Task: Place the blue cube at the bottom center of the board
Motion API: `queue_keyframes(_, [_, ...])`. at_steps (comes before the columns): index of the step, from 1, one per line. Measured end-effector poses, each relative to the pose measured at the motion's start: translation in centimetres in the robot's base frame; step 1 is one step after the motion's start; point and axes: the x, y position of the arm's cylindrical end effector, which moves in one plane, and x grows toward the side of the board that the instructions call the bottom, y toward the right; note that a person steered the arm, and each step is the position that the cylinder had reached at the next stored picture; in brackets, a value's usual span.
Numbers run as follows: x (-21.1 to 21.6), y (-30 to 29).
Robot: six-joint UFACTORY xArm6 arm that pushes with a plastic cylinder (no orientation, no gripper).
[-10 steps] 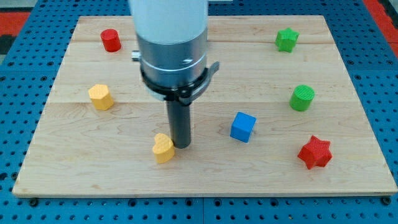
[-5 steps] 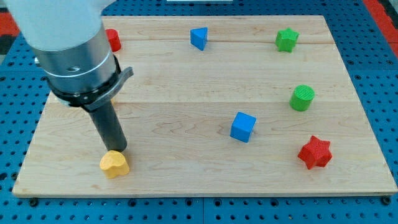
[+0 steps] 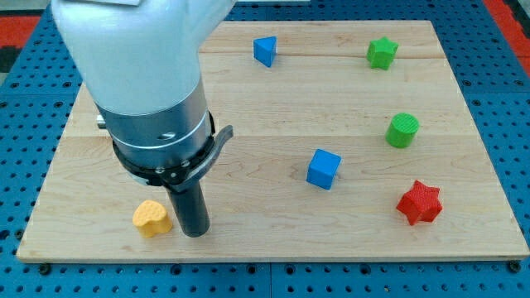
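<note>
Nearest the frame's bottom edge, my tip point(image 3: 195, 233) rests on the board point(image 3: 273, 240) in the lower left, just to the right of the yellow heart-shaped block point(image 3: 152, 218); the two sit close together, though contact between them cannot be made out. There is no hand on this arm — only the dark rod point(image 3: 191, 211), so there is no opening or grip to report. To the lower right, near the board's right edge, lies the red star point(image 3: 419, 203); a little higher and toward the middle sits the blue cube point(image 3: 323, 169), right of centre and well apart from my tip, with bare wood between it and the bottom edge. Farther up on the right stands the green cylinder point(image 3: 402, 130); at the upper right is the green star point(image 3: 382, 52). At the top, slightly left of centre, sits a blue triangular block point(image 3: 265, 50). The arm's pale body point(image 3: 141, 58) fills the upper left and hides the board behind it; around the board the blue pegboard bench point(image 3: 505, 99) shows.
</note>
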Motion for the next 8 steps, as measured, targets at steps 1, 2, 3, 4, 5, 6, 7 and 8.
queue_keyframes(1, [0.0, -1.3])
queue_keyframes(2, [0.0, -2.5])
queue_keyframes(3, [0.0, -3.3])
queue_keyframes(4, [0.0, -3.2])
queue_keyframes(5, [-0.9, 1.0])
queue_keyframes(6, [-2.1, 4.4])
queue_keyframes(7, [-3.8, 6.2])
queue_keyframes(8, [-7.3, 6.6])
